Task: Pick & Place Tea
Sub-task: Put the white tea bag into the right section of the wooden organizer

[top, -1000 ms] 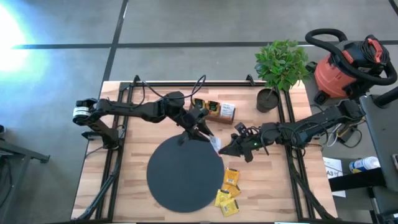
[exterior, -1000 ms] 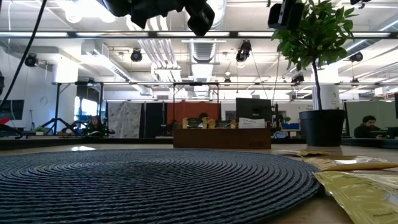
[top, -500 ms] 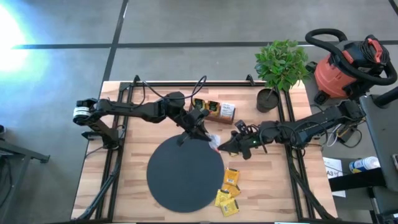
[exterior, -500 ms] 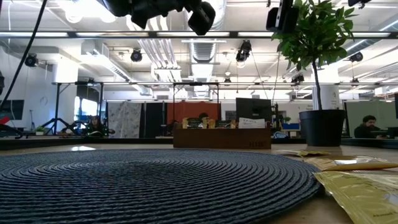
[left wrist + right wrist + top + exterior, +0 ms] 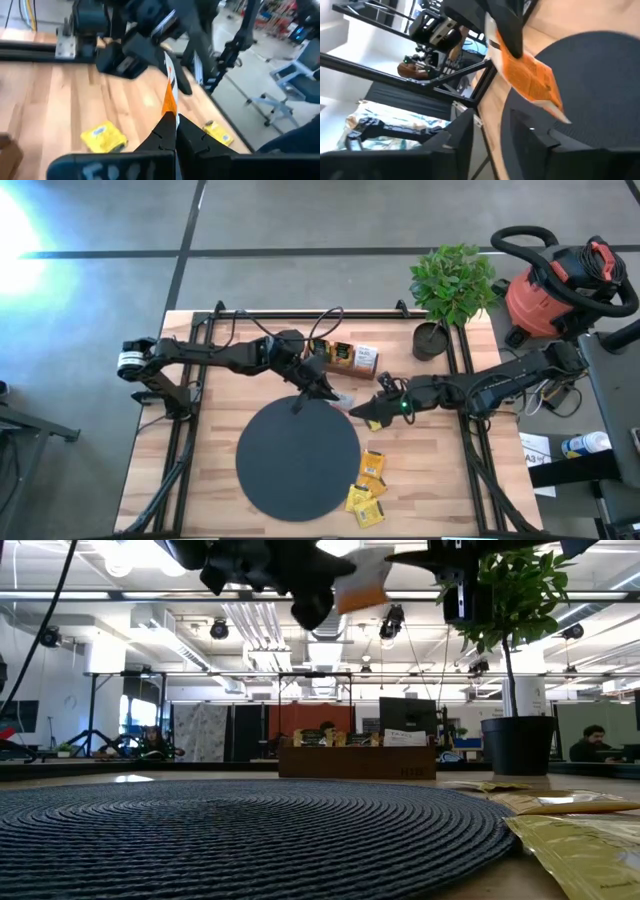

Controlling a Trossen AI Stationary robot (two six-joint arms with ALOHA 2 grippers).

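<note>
An orange-red and white tea sachet (image 5: pixel 530 80) hangs in the air above the far edge of the black disc (image 5: pixel 297 460). My left gripper (image 5: pixel 176 131) is shut on it. My right gripper (image 5: pixel 492 136) faces it from the table's right side and is open, with its fingers off to one side of the sachet's other end. In the low view the sachet (image 5: pixel 362 580) shows between the left gripper (image 5: pixel 312 595) and the right gripper (image 5: pixel 452 570). Several yellow sachets (image 5: pixel 369 483) lie flat on the wood to the right of the disc. My left gripper pinches one edge of the sachet (image 5: pixel 170 107) between its two fingers (image 5: pixel 161 136). It comes nearly level from the table's left side, tipped slightly down. The sachet stands on edge and sticks out beyond the fingertips toward the right gripper, clear of the disc and table.
A brown wooden tray (image 5: pixel 342 356) with more sachets stands behind the grippers at the far side. A potted plant (image 5: pixel 450 288) is at the far right corner. Black rails (image 5: pixel 462 395) run along both sides of the table. A red vacuum (image 5: pixel 560 285) is on the floor beyond.
My left gripper has shut on the sachet that my right gripper held out to it. Both grippers have tipped downward and sunk a little, which brought the sachet into the low view. The sachet stays in the air between them.
</note>
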